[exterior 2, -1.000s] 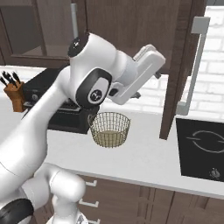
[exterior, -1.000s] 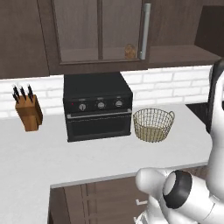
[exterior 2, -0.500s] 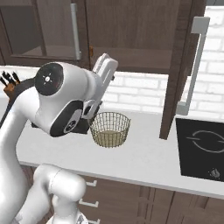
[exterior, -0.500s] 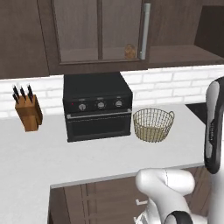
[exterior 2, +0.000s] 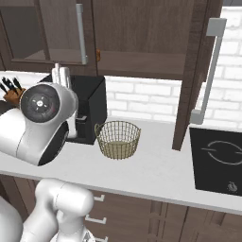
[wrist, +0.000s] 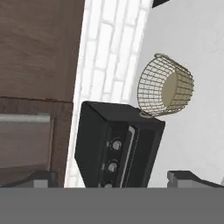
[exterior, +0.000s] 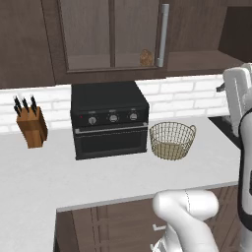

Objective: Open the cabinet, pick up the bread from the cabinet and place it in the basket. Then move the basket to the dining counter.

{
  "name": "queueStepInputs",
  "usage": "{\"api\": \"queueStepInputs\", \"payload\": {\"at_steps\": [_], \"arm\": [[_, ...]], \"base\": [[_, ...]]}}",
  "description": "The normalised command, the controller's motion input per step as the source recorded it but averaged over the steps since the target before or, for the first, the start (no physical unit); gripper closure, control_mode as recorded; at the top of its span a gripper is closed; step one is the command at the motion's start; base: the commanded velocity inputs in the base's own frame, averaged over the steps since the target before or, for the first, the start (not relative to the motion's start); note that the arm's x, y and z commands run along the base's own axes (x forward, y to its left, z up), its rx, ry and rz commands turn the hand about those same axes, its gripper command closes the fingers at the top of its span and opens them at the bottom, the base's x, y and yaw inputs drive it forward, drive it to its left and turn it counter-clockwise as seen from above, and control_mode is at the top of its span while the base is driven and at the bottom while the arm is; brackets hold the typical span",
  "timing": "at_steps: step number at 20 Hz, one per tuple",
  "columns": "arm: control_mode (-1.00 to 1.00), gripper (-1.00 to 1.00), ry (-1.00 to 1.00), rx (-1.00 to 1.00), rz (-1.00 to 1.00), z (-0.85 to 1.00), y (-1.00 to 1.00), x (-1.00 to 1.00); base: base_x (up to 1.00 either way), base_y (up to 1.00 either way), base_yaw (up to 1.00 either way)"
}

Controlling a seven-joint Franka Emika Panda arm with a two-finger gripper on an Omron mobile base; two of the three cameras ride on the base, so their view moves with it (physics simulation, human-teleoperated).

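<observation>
The dark wooden cabinet [exterior: 113,34] hangs over the worktop, its glass door shut and its silver bar handle [exterior: 164,34] upright. Behind the glass on the shelf sits the golden-brown bread [exterior: 145,57], also a sliver of bread [exterior 2: 99,55] beside the handle. The tan mesh basket [exterior: 172,140] stands empty on the white worktop just right of the black oven; the hand view looks down on the basket [wrist: 168,85]. My gripper [wrist: 116,179] is open with nothing between its tips, well back from basket and cabinet. The dining counter is out of view.
A black oven [exterior: 109,118] stands under the cabinet, with a knife block [exterior: 31,125] to its left. Another wooden door [exterior 2: 196,71] juts out open at the right, above a black hob [exterior 2: 220,158]. My arm [exterior: 241,118] rises at the right edge.
The arm has swung round: in the right base view its hand left the space in front of the cabinet and folded back to the left. Jaws stayed open; basket and bread unmoved.
</observation>
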Motion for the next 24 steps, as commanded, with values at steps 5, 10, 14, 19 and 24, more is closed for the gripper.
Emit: {"api": "queueStepInputs", "payload": {"at_steps": [5,10,14,19,24], "arm": [[-1.00,-1.00,-0.05,-0.43,0.53,0.32,0.75,0.00],[-1.00,-1.00,-0.09,-0.48,0.28,0.13,0.32,0.31],[-1.00,-1.00,-0.17,-0.56,0.13,-0.10,0.00,0.13],[-1.00,-1.00,-0.22,-0.45,0.01,-0.05,0.00,0.12],[-1.00,-1.00,-0.05,-0.23,0.00,0.28,-0.08,0.05]], "base": [[0.00,0.00,0.00],[0.00,0.00,0.00],[0.00,0.00,0.00],[0.00,0.00,0.00],[0.00,0.00,0.00]]}}
